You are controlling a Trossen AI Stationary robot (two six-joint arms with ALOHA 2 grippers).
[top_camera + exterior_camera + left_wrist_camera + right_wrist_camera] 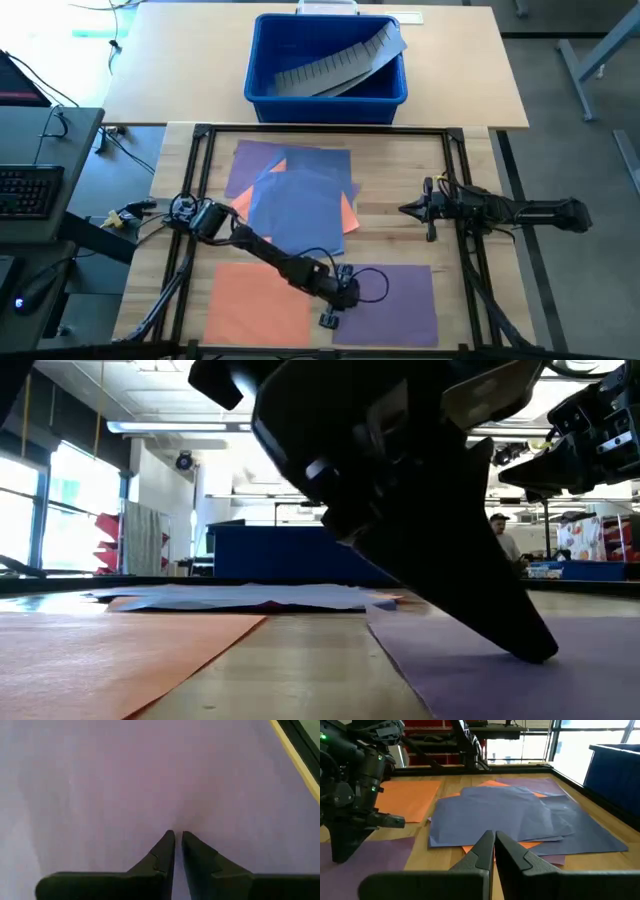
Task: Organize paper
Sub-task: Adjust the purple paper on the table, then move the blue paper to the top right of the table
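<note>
Though two sheets already lie flat and apart at the near edge of the table, an orange sheet and a purple sheet, the larger job looks unfinished: a loose pile of blue, purple and orange paper sits jumbled in the middle. The left gripper is angled down with its fingertips pressed together on the purple sheet (touching it, nothing pinched that I can see). The right gripper waits level at the table's right side, fingers closed and empty, facing the pile.
</note>
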